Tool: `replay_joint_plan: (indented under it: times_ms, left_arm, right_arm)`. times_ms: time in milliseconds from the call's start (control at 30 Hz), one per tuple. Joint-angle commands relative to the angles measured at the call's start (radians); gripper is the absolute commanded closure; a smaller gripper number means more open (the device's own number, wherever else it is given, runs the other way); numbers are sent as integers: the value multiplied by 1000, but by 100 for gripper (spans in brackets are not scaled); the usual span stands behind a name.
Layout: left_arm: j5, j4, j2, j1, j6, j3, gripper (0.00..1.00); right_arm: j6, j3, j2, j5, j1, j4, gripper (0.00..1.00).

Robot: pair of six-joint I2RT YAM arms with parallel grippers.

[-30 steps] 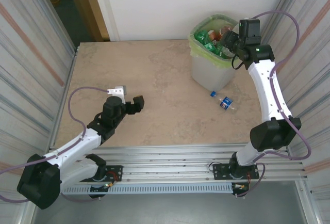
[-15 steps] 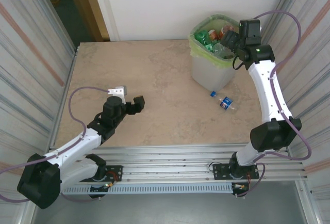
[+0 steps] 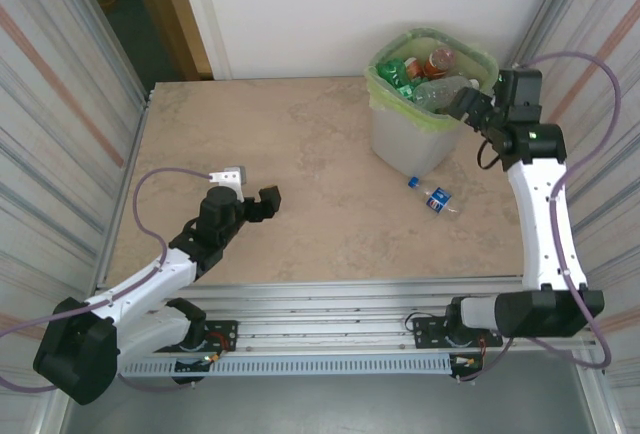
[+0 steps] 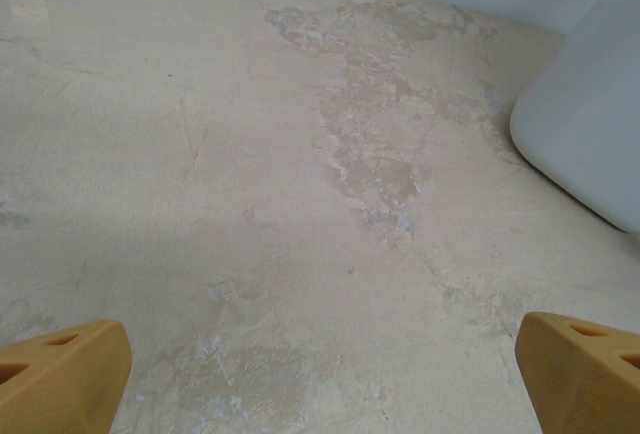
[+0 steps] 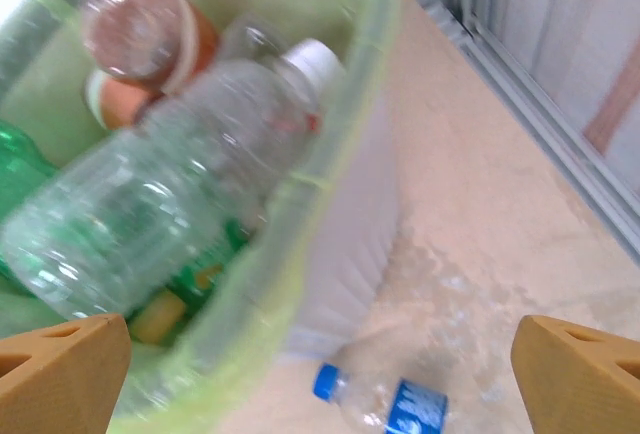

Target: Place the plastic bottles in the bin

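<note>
The bin (image 3: 405, 139), translucent grey with a light green bag, stands at the far right of the table. Several plastic bottles lie in it, among them a clear one with a white cap (image 3: 441, 91) (image 5: 190, 189) on top, green ones (image 3: 399, 72) and a brown-tinted one (image 5: 140, 24). One more clear bottle with a blue cap and blue label (image 3: 433, 197) (image 5: 390, 406) lies on the table in front of the bin. My right gripper (image 3: 468, 104) (image 5: 320, 384) hangs open and empty just beside the bin's right rim (image 5: 335, 154). Low over the near-left table, my left gripper (image 3: 264, 203) (image 4: 320, 379) is open and empty.
A small grey block (image 3: 227, 172) is part of the white bracket on the left gripper. Corrugated metal walls close in both sides, and the right arm stands close to the right one (image 3: 600, 84). The bin's wall (image 4: 600, 124) shows far ahead of the left gripper.
The right gripper has opened wider and pulled back to the right from above the bin. The clear white-capped bottle now lies on top inside the bin. The left arm has not moved.
</note>
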Motion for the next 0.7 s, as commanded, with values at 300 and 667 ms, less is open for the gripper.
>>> replay_joint_plan:
  times_ms: [300,667]
  left_arm:
    - [3,31,13,9,2,13,1]
    - [10,32,21,9,-8,12,1]
  right_arm:
    - [-78,-433,-80,-266,-198,28,2]
    - [-170,-530,69,-439,-227,192,7]
